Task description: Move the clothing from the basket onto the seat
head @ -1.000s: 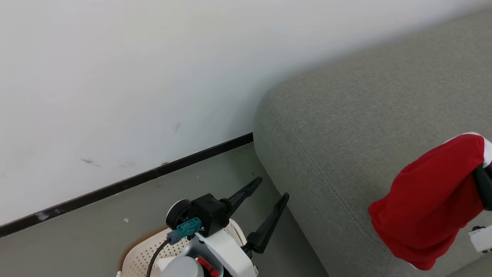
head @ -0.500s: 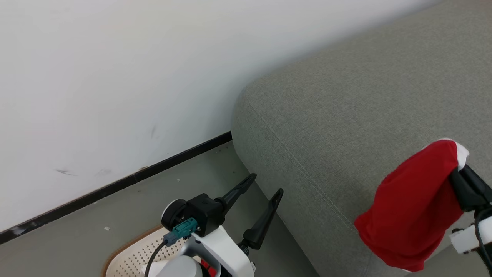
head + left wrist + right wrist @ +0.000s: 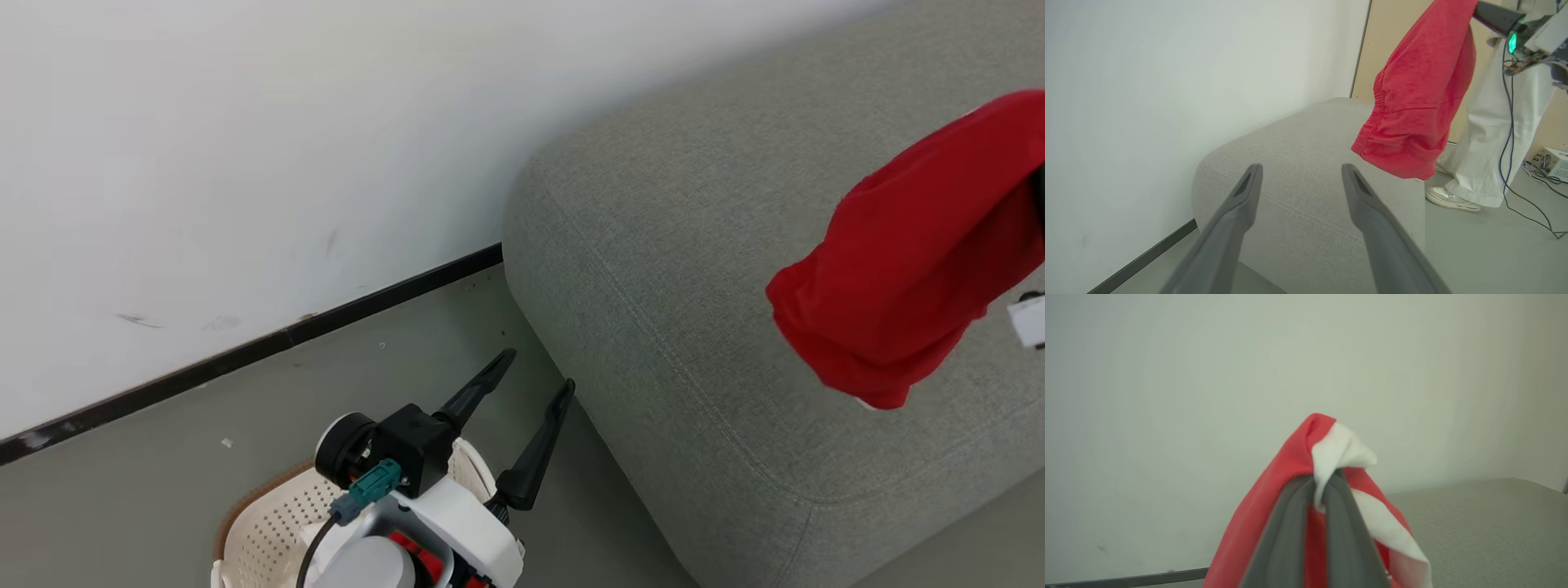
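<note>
A red garment with white trim [image 3: 906, 294] hangs in the air above the grey seat [image 3: 678, 269], pinched at its top by my right gripper [image 3: 1323, 479], which is shut on it. In the left wrist view the same red garment [image 3: 1417, 102] dangles from the right gripper [image 3: 1494, 16] over the seat [image 3: 1306, 175]. My left gripper [image 3: 537, 367] is open and holds nothing, over the floor just left of the seat's corner; its fingers [image 3: 1249, 183] point at the seat. The cream basket [image 3: 261, 531] sits below my left arm, with more red clothing [image 3: 416, 557] inside, mostly hidden.
A white wall [image 3: 245, 163] with a black skirting strip [image 3: 245, 355] runs behind the seat and the floor. A person in white trousers [image 3: 1490, 134] and a pale shoe [image 3: 1449, 198] stands beyond the seat, beside cables [image 3: 1527, 200] and a small white device [image 3: 1553, 163].
My right gripper has lifted the red garment higher and further over the seat. The head camera has shifted a little. The left gripper stays open.
</note>
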